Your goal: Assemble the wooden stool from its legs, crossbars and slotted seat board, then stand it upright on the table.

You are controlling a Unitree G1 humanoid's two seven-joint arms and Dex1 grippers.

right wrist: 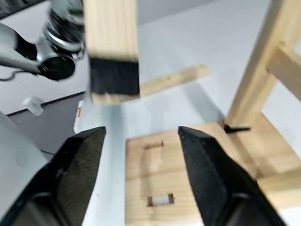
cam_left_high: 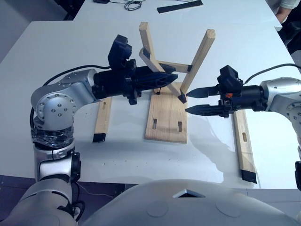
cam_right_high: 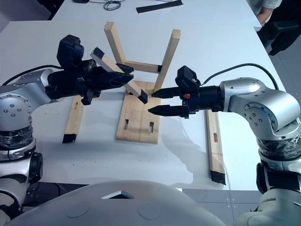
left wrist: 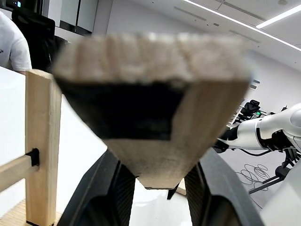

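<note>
Left tool [cam_right_high: 121, 75] clamped on a black-tipped crossbar [cam_right_high: 134, 88], held tilted above the seat board [cam_left_high: 165, 120] at mid-surface [cam_left_high: 61, 52]. Right tool [cam_left_high: 187, 102], fingers apart, hovers just beside the crossbar's lower tip. Two crossbar-joined legs [cam_left_high: 200, 54] stand at the board's far end. One loose leg [cam_left_high: 102, 117] lies toward the left edge, and another loose leg [cam_left_high: 244, 139] toward the right.

Two head cameras look forward and down from above at the white table [cam_left_high: 56, 42], both framing the flat pale slotted seat board [cam_left_high: 165, 117] mid-picture. The left wrist camera presses close to a black-tipped pale wooden crossbar [left wrist: 150, 108]; the right wrist camera faces that board and crossbar at short range.
</note>
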